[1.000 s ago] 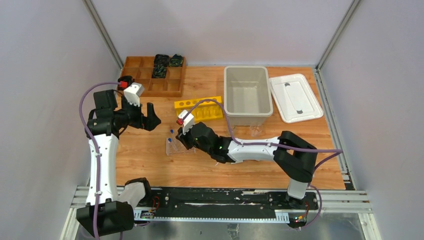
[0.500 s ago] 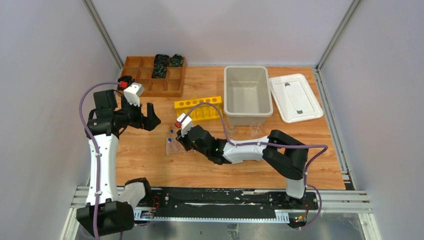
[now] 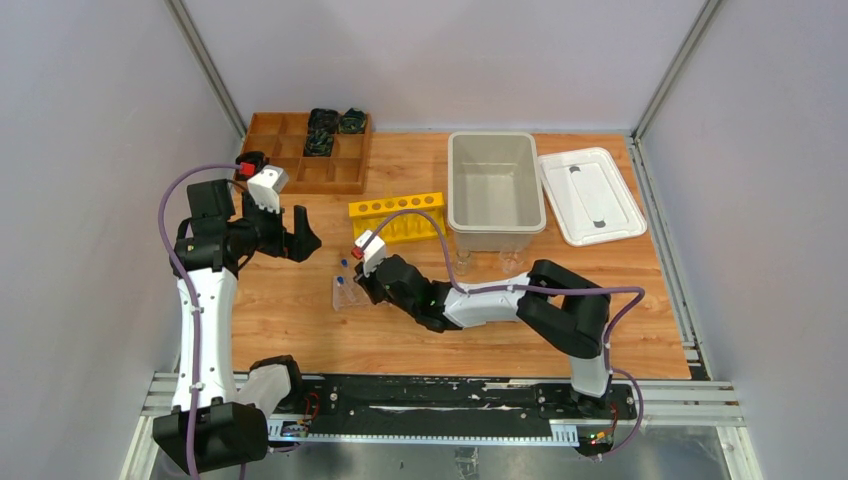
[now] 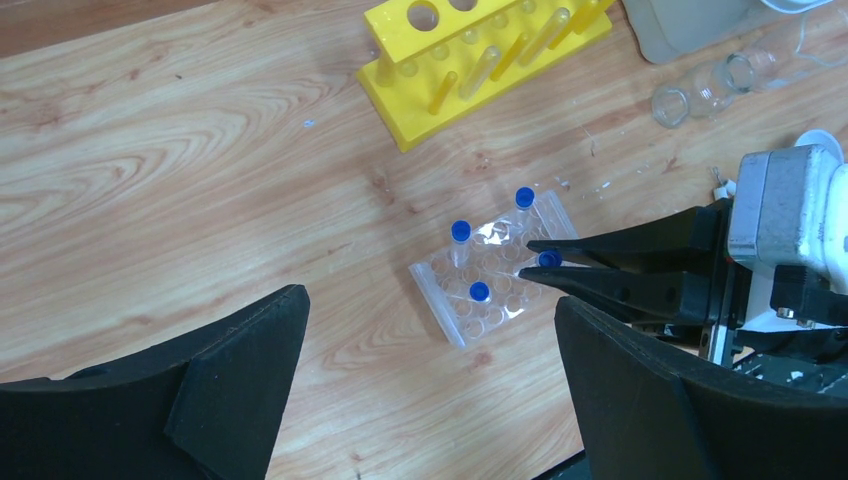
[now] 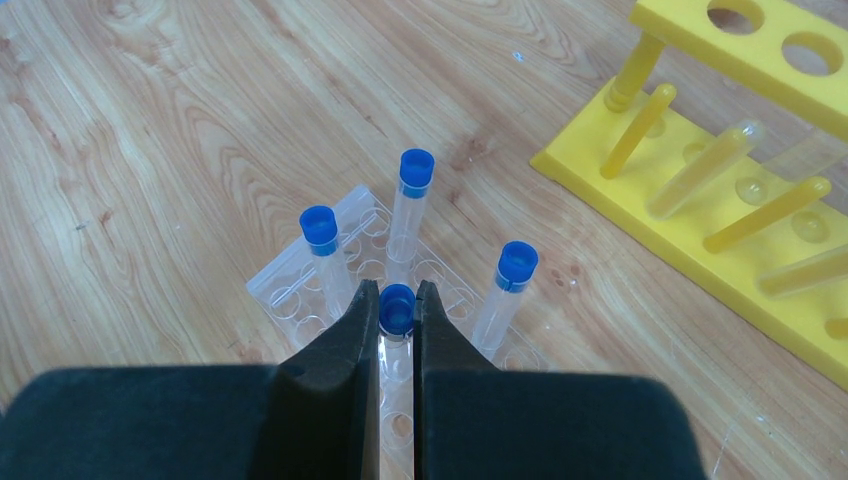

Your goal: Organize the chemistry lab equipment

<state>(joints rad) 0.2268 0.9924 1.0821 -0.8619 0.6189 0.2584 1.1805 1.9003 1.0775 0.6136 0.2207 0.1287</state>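
Blue-capped and upright, the tube (image 5: pixel 397 310) is pinched between the tips of your right gripper (image 5: pixel 396 292), just over the clear rack (image 5: pixel 290 285) lying under its fingertips. The tube's long axis runs vertically, cap up, crossing the fingers; whether its foot is seated in a hole you cannot tell. Three other tubes (image 5: pixel 416 200) stand just ahead of the gripper. Your left gripper (image 4: pixel 430 400) hangs wide open and empty, well above the table (image 4: pixel 150 200), so the right arm is nearer.

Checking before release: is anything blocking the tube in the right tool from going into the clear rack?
Nothing visible does. The right tool holds the tube by its cap over the clear rack; three other tubes stand beside it, not under it.
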